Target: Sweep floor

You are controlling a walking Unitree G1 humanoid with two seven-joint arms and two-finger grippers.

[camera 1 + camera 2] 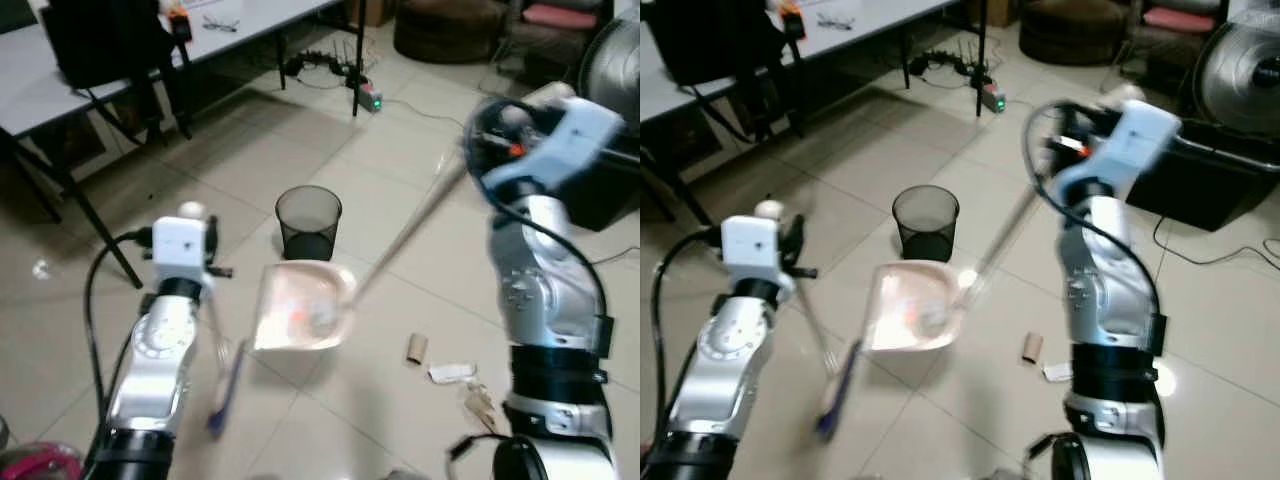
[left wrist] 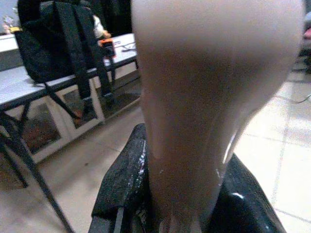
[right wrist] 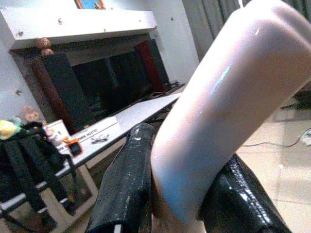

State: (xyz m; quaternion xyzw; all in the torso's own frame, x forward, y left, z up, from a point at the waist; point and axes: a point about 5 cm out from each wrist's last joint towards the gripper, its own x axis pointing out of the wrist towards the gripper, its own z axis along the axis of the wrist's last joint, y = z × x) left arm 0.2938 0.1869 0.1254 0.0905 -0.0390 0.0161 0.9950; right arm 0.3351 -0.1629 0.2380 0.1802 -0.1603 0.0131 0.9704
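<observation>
pale tiled floor [image 1: 300, 150], white table [image 1: 120, 55]

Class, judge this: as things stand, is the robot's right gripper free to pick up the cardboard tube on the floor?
Probably not: the right gripper is shut on the dustpan handle, raised well above the cardboard tube.

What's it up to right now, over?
Right gripper shut on dustpan handle; left gripper shut on broom handle. Dustpan beside bin. Litter on floor.
</observation>
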